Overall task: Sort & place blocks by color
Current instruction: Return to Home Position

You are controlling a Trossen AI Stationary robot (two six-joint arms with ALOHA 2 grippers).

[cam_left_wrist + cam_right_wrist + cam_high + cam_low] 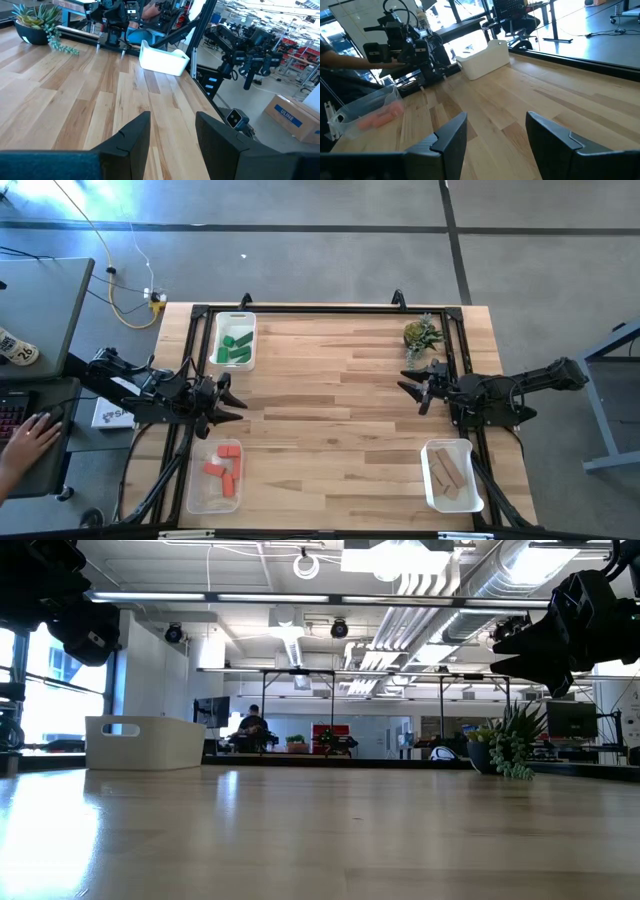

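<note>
The blocks lie sorted in three trays. Green blocks (236, 346) sit in the white tray at the far left. Red-orange blocks (224, 468) sit in the clear tray at the near left; they also show in the right wrist view (382, 118). Tan blocks (449, 474) sit in the tray at the near right. My left gripper (236, 403) is open and empty at the table's left edge, its fingers (131, 137) above bare wood. My right gripper (412, 388) is open and empty at the right side, its fingers (451, 132) above bare wood.
A small green spiky plant (421, 334) stands at the far right, close to my right gripper. A black frame (330, 308) runs around the table. A person's hand (30, 438) rests on a keyboard off the table's left.
</note>
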